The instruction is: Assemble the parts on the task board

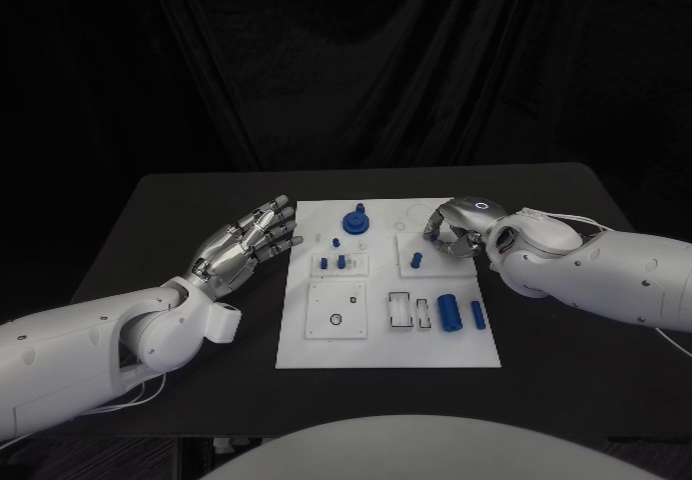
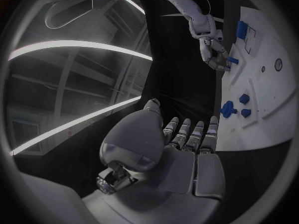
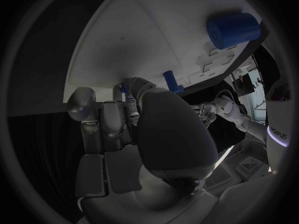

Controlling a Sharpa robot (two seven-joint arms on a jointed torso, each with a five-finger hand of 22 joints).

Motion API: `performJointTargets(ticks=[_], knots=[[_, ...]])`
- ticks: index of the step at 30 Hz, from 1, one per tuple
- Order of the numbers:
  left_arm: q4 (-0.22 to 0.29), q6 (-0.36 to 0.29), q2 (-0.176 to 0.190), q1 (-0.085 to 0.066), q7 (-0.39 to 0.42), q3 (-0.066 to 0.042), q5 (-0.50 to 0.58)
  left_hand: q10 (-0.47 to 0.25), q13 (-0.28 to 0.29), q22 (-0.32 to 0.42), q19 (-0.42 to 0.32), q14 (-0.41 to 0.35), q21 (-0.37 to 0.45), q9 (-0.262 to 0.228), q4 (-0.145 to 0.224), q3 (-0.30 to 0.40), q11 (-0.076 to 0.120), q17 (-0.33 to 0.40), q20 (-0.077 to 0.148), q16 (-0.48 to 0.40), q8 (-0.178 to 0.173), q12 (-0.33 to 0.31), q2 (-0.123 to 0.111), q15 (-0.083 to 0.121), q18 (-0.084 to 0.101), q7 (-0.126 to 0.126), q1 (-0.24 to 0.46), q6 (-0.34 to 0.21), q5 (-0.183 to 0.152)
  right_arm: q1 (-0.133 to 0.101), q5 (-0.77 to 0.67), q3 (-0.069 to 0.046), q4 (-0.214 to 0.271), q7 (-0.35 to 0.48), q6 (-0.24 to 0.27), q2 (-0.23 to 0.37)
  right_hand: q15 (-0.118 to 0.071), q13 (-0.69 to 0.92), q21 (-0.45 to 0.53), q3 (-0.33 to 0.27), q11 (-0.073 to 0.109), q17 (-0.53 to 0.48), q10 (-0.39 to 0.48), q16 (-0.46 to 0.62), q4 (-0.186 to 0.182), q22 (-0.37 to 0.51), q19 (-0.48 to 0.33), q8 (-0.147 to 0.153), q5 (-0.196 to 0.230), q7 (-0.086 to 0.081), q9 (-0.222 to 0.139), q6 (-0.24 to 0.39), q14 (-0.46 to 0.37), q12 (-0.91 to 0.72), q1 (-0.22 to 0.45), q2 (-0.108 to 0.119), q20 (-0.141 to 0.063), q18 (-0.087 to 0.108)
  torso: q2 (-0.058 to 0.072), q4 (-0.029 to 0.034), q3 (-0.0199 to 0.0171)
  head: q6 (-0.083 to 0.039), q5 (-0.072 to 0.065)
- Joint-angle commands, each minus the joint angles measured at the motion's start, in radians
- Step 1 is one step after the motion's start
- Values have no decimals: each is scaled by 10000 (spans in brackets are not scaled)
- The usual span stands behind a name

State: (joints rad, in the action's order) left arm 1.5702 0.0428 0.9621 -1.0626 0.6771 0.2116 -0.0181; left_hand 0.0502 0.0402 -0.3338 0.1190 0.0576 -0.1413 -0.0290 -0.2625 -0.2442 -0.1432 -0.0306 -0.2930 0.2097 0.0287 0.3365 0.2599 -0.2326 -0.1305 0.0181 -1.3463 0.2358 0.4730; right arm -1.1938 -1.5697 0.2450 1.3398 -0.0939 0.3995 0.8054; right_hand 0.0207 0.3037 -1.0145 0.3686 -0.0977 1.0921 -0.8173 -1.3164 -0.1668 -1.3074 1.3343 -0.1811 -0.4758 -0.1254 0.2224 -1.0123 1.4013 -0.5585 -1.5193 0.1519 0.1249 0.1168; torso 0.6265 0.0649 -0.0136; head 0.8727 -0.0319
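Note:
The white task board (image 1: 387,340) lies in the middle of the black table. On it stand a blue knob (image 1: 355,220), small blue pegs (image 1: 332,263) and a taller blue peg (image 1: 415,260); a blue cylinder (image 1: 450,310) and a blue bar (image 1: 477,315) lie near its right edge. My right hand (image 1: 459,224) hovers over the board's far right part, fingers curled, pinching a small blue part (image 1: 431,238) (image 3: 126,88) at its fingertips. The taller peg (image 3: 171,81) stands just beside those fingertips. My left hand (image 1: 250,241) is off the board's left edge, fingers stretched out and apart, holding nothing.
A raised white block (image 1: 340,310) with holes sits on the board's near left, and next to it are rectangular slots (image 1: 410,310). Bare black table (image 1: 188,210) surrounds the board. The table's far edge runs close behind the board.

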Motion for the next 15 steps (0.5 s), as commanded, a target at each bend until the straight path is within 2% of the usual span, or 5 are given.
performJointTargets(ticks=[1, 8, 10, 11, 15], knots=[[4, 181, -35, 27, 1654, -6, 20, -54, -1, -23, 67, 17, -42, -18, 48, 68, 4, -14, -5, 46, 21, 12, -14, -60, 130, 79, -118, -3, 107, 71, -67, 25, -25, -4, 86, -8, -99, -32, -226, 19, 75, 128, -227, -53, 158, -1168, 73, -179, 11, 22, 156, -234, 54, -148, -96, -126, -91, -54, -2, -1, -1, -1, -10], [-14, 200, -60, 36, 1597, -6, 20, -77, 0, -8, 98, 20, -47, -21, 143, 140, -6, -16, -5, 65, 24, 26, -23, -78, 183, 149, -274, 19, 316, 78, -67, 25, -69, 22, 211, -20, -203, -92, -496, 22, 193, 319, -483, -194, 380, -1241, 234, -349, 138, 40, 416, -353, 213, -266, -149, -226, -190, -105, 0, -1, -2, -1, 3], [-20, 199, -63, 39, 1570, -6, 20, -83, 3, -15, 121, 23, -56, -24, 191, 179, -4, -18, -4, 80, 28, 51, -21, -84, 208, 186, -341, 42, 423, 79, -67, 25, -81, 39, 255, -22, -258, -172, -539, 319, 239, 312, -583, -197, 532, -1251, 258, -372, 1089, 25, 548, -311, 240, -258, -284, -296, -253, -118, 2, 1, -1, -1, 2], [-24, 201, -65, 40, 1557, -6, 20, -86, 2, -10, 123, 24, -55, -25, 202, 188, -4, -19, -4, 84, 29, 44, -21, -85, 213, 196, -354, 50, 443, 79, -67, 25, -87, 46, 272, -24, -259, -193, -539, 408, 243, 297, -612, -190, 552, -1251, 258, -380, 1253, 22, 582, -310, 240, -257, -285, -282, -265, -116, 3, 2, 0, -1, -1], [-52, 207, -82, 47, 1503, -6, 20, -98, 3, -27, 153, 25, -69, -27, 255, 235, 0, -20, -5, 94, 31, 60, -14, -94, 238, 259, -420, 65, 542, 79, -67, 25, -99, 82, 351, -30, -275, -250, -558, 583, 267, 267, -735, -177, 566, -1253, 270, -417, 1418, 6, 697, -322, 246, -272, -188, -200, -277, -119, 2, 2, 0, -1, 19]])
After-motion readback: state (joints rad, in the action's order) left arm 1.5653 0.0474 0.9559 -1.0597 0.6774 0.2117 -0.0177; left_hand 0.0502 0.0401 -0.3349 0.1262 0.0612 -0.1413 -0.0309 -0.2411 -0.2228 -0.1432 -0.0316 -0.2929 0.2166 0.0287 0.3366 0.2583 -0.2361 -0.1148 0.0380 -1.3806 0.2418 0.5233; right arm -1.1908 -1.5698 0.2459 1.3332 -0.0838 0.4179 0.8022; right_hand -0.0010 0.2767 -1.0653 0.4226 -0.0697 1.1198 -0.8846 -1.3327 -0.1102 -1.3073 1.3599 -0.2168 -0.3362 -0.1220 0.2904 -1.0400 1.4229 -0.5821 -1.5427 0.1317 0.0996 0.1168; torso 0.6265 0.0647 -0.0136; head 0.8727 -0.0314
